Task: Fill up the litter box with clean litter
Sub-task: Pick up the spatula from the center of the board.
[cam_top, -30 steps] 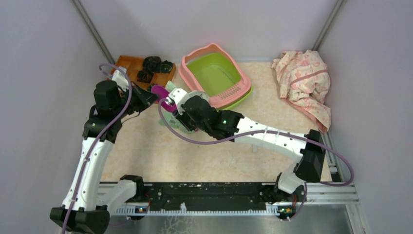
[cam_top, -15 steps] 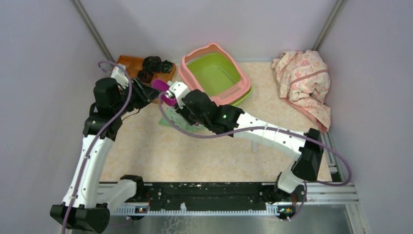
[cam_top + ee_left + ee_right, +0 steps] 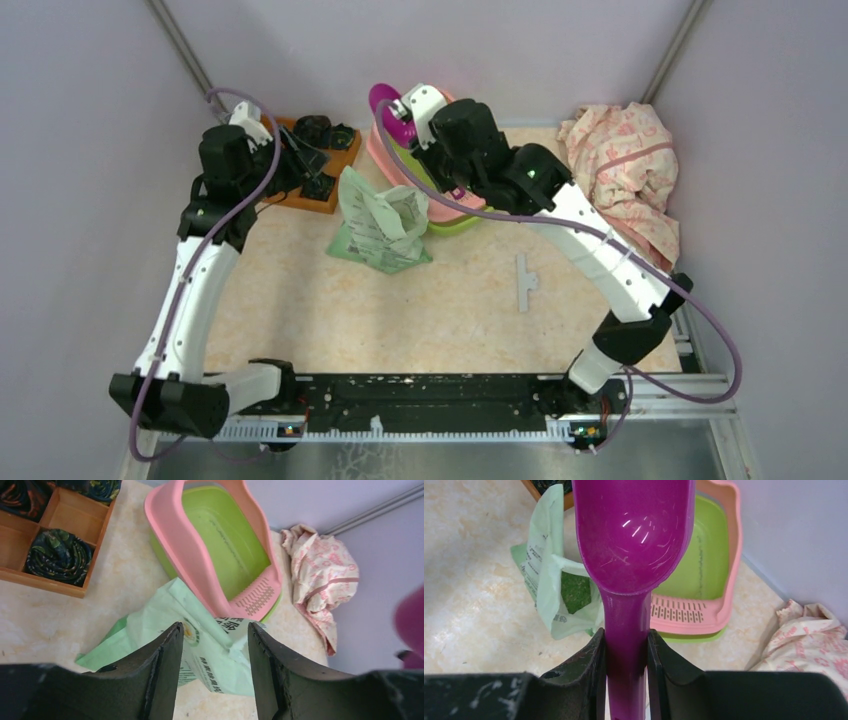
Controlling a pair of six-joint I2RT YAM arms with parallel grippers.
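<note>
Right wrist view gives me the rounded lime green plastic litter box (image 3: 704, 555) with its pink rim and slotted pink grate. It sits at the far edge of the beige marbled table (image 3: 469, 605), against the back wall, and its basin shows bare green plastic. The litter (image 3: 575, 591), dark green granules, shows only through the open mouth of the pale green printed plastic bag (image 3: 544, 575), which slumps on the table just beside the box's grated end. My right gripper (image 3: 625, 645) has its fingers pinched on the handle of a magenta plastic scoop (image 3: 634, 535). In the top external view the scoop is raised over the box's far end, and the right arm covers most of the box. My left gripper (image 3: 215, 645) has its fingers spread with nothing between them, hovering high over the wooden tray's right edge and apart from the bag. Left of the box sits an orange-brown compartmented wooden tray (image 3: 65, 515) holding dark rolled fabric pieces (image 3: 60, 555). Right of the box is a crumpled pink-printed cloth (image 3: 625, 170), and a grey T-shaped piece (image 3: 524, 281) lies nearer me on the table
</note>
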